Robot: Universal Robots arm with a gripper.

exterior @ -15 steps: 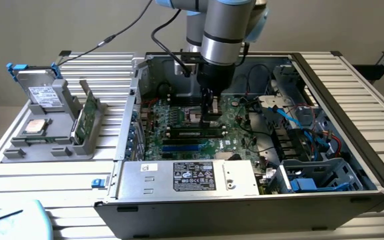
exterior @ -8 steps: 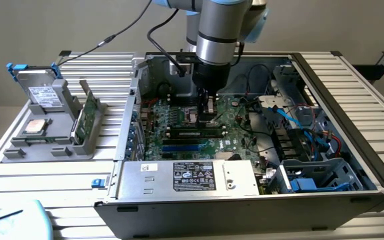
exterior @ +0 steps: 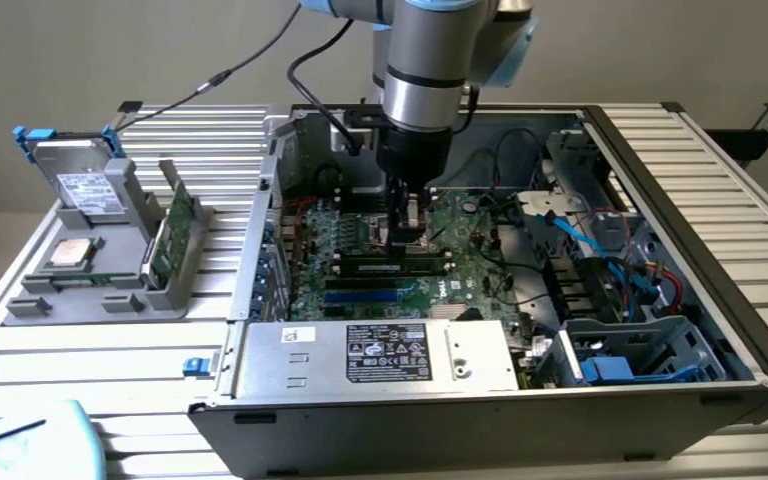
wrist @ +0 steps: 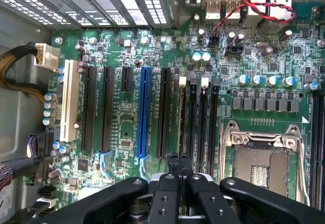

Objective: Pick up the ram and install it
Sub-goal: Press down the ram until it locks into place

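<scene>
The fingers point(wrist: 179, 164) are pressed together with nothing between them — the gripper point(exterior: 407, 232) hangs low inside the open computer case point(exterior: 704, 200), just above the motherboard point(wrist: 127, 112). The ram point(exterior: 387, 267) lies seated in a slot just in front of the fingertips. Farther off — outside the case — a grey rack point(exterior: 104, 270) holds a green card point(exterior: 177, 232).

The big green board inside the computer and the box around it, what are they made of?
The green board looks like a glossy lacquered circuit board, with fine traces and soldered parts showing. The case looks like sheet metal, dull grey outside, bare silver at its folded edges. The long slots on the board look like moulded plastic, black and blue.
</scene>
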